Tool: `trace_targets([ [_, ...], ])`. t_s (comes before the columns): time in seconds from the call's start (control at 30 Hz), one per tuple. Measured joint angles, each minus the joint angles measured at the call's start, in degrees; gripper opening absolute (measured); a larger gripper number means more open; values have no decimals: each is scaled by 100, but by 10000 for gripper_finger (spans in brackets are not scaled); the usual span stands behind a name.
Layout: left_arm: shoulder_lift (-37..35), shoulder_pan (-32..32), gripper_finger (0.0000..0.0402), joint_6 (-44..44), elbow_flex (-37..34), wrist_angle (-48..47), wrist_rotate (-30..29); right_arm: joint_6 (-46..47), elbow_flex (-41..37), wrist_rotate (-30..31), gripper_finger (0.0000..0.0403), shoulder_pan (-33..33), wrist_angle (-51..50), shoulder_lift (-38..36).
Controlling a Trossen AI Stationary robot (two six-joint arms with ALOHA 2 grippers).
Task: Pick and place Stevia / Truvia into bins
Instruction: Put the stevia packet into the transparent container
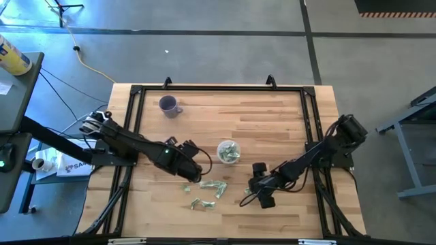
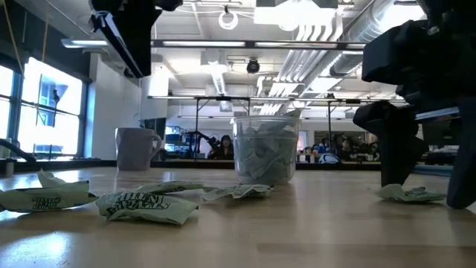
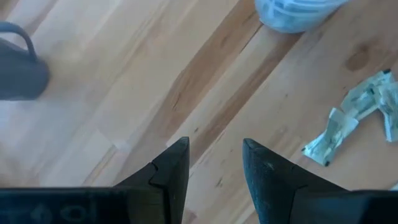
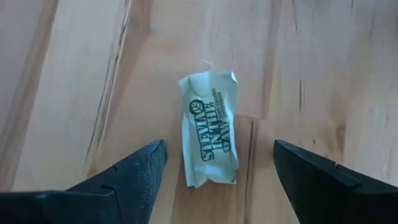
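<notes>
The clear cup [image 1: 228, 152] stands mid-table with several green-and-white sachets inside it [image 2: 264, 149]. More sachets lie flat and crumpled on the wood near the front [image 1: 208, 187] [image 2: 145, 205]. My right gripper [image 4: 217, 171] is open and low over the table, slanting down. One sachet [image 4: 208, 127] lies flat between its fingers, clear of both, and also shows in the low view [image 2: 409, 193]. My left gripper [image 3: 214, 168] [image 1: 195, 174] is open above bare wood, left of the cup, with nothing between its fingers.
A purple mug [image 1: 169, 105] [image 3: 18, 62] stands at the far left of the table. A black frame [image 1: 136, 92] runs around the tabletop. Loose sachets [image 3: 354, 118] lie between the two grippers. Bare wood lies toward the far right.
</notes>
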Motion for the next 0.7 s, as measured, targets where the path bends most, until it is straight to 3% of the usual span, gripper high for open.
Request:
trace_targets([
  [0.2, -325, 2, 181, -156, -362, 69, 18, -4, 20, 39, 254, -1, 200, 208],
  [0.6, -1387, 4, 181, -680, -1411, 264, 34, 33, 12, 192, 25, -240, 135, 247],
  [0.7, -1845, 4, 181, -959, -1896, 500, 51, 206, -9, 274, 9, -416, -21, 67],
])
